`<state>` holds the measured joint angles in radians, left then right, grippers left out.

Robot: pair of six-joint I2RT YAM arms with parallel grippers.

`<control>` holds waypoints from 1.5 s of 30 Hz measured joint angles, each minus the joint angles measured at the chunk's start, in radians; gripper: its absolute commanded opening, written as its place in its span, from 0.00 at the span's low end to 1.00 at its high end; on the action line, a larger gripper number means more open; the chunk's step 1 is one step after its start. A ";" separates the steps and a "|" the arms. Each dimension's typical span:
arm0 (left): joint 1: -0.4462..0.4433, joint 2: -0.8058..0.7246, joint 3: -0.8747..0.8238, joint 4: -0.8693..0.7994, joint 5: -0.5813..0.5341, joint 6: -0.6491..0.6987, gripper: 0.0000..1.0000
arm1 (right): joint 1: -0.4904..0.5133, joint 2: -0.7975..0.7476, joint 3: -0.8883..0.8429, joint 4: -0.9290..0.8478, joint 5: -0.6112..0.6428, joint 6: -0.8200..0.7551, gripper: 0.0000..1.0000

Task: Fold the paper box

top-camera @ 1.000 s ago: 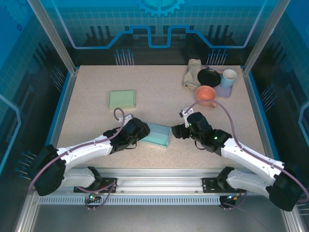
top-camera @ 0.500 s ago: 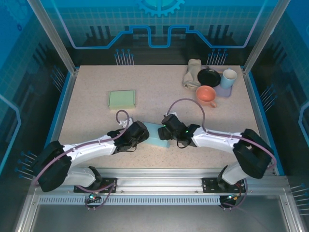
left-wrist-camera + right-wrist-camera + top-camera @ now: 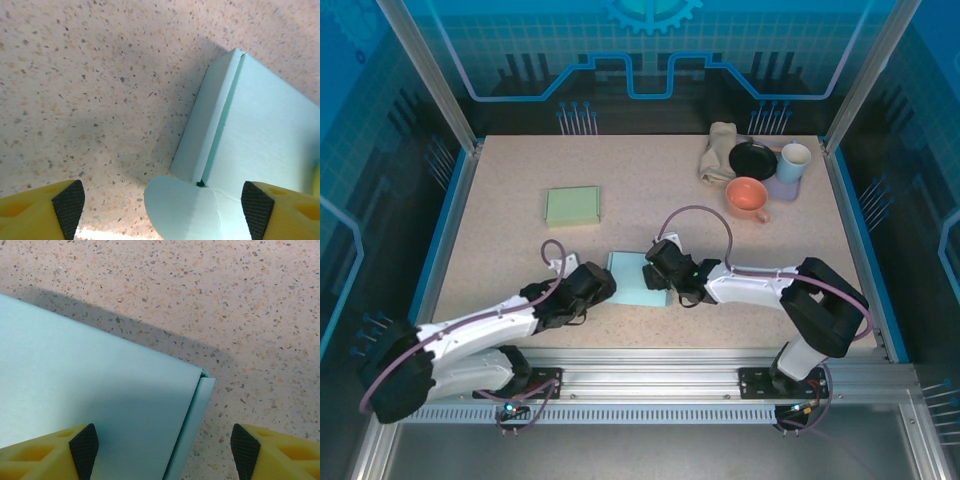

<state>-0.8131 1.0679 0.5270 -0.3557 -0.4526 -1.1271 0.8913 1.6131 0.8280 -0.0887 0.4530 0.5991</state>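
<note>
The pale teal paper box lies closed and flat on the speckled table, between my two grippers. My left gripper is just left of it, jaws open. In the left wrist view the box fills the right side. A rounded flap sticks out from its near corner, between my open left gripper. My right gripper hovers over the box's right edge. In the right wrist view the box lid and its side fold lie under my open right gripper, and nothing is gripped.
A folded green box lies at the back left. At the back right stand a beige cloth, a black dish, an orange bowl and a pale cup.
My left gripper has let go, opened wider and drawn back to the left. My right arm has reached left over the box. The box now lies flatter and further left.
</note>
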 measured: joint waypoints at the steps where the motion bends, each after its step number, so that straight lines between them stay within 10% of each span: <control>1: 0.000 -0.022 -0.003 -0.006 -0.001 0.000 0.85 | 0.000 -0.002 -0.004 0.004 0.001 0.000 0.73; 13: -0.007 0.068 -0.002 0.053 0.016 0.030 0.83 | 0.010 -0.021 -0.032 0.031 0.008 0.003 0.69; 20: -0.044 0.204 0.016 0.136 0.038 0.050 0.60 | 0.015 -0.023 -0.051 0.064 0.011 0.004 0.68; 31: -0.119 0.227 0.074 0.071 -0.005 0.074 0.80 | 0.016 -0.031 -0.070 0.077 0.038 0.008 0.67; 45: -0.119 0.142 0.096 0.028 -0.081 0.134 0.77 | 0.018 -0.033 -0.075 0.084 0.044 0.012 0.66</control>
<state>-0.9325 1.2102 0.6231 -0.3275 -0.5339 -0.9928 0.9092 1.5799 0.7532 -0.0051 0.4973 0.6109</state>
